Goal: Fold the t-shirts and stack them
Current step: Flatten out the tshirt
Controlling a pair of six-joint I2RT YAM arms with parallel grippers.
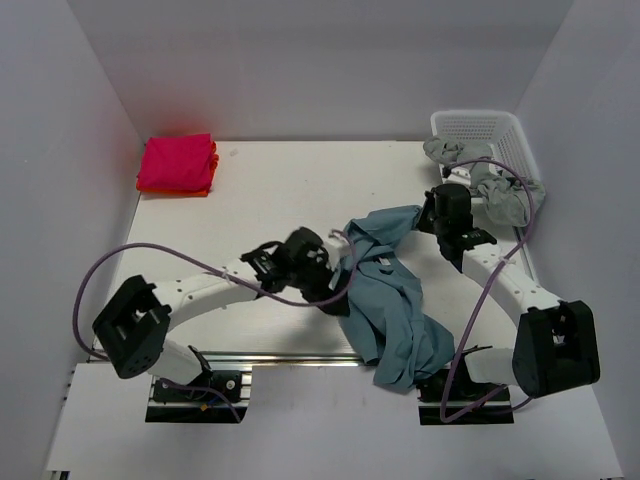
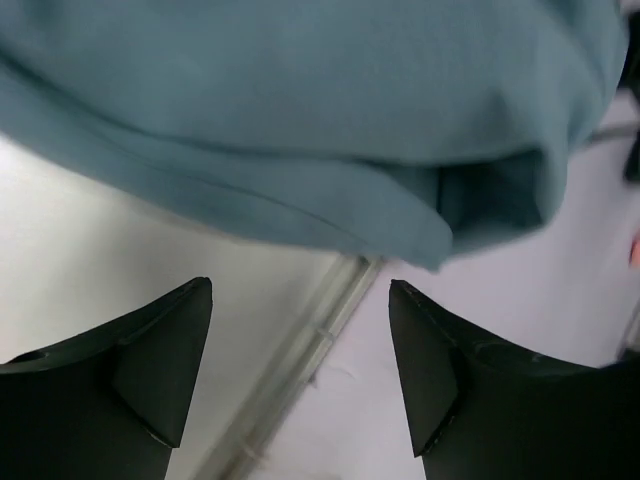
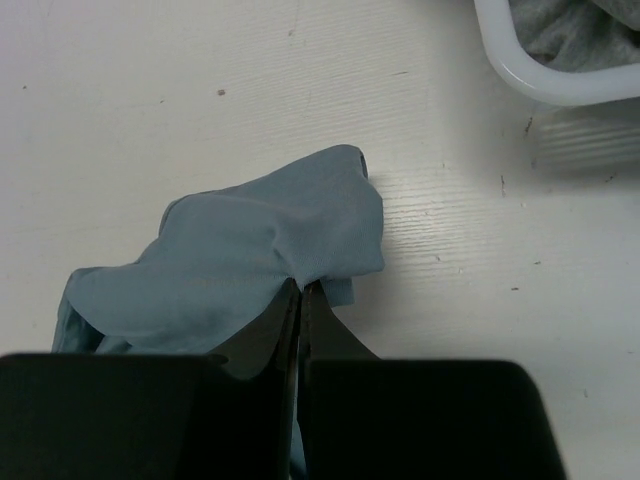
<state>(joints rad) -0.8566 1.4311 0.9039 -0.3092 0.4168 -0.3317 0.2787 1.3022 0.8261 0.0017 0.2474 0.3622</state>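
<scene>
Loosely crumpled teal-blue t-shirt [image 1: 395,300]

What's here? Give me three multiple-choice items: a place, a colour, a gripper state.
1. The pink t-shirt lies on the table at its: A) far left corner B) near right corner C) middle.
2. The right gripper pinches: A) a yellow t-shirt B) the teal-blue t-shirt C) a white t-shirt.
3. The left gripper is: A) shut on cloth B) shut, empty C) open.
Key: 1A, it sits by the far left wall; 2B, teal-blue cloth enters its shut jaws; 3C, its fingers stand apart, nothing between.
</scene>
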